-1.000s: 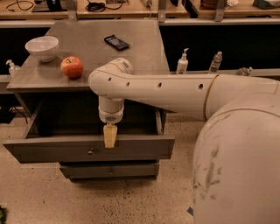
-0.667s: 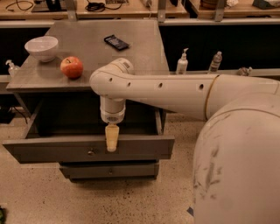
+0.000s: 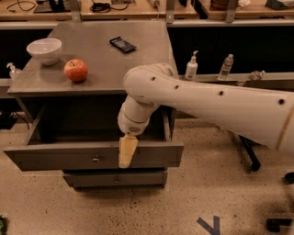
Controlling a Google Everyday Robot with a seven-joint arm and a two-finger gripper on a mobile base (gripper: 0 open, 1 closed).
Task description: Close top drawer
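A speckled beige floor runs under everything, and behind the desk a long wooden workbench crosses the back of the room with dark space below it. The robot's thick white arm comes in from the right of the desk and bends down at a rounded joint just in front of the desk's front right corner. The desk is a grey cabinet with a flat top. Its top drawer stands pulled well out from under the desk top, its dark inside open to view and its plain front carrying a small metal knob near the middle. Under it, closer in to the desk's body, a lower drawer front shows. On the desk top a white bowl sits near the back left corner, a red apple lies just right of it toward the front edge, and a dark phone lies well apart at the back of the desk top, right of centre. Right of the desk, on a low ledge, stand a white pump bottle and a clear water bottle; another small bottle stands just left of the desk. The cream-coloured gripper hangs point-down over the top drawer's front panel, right of the knob, its jaws wide open but seen edge-on as one tapered wedge and holding nothing.
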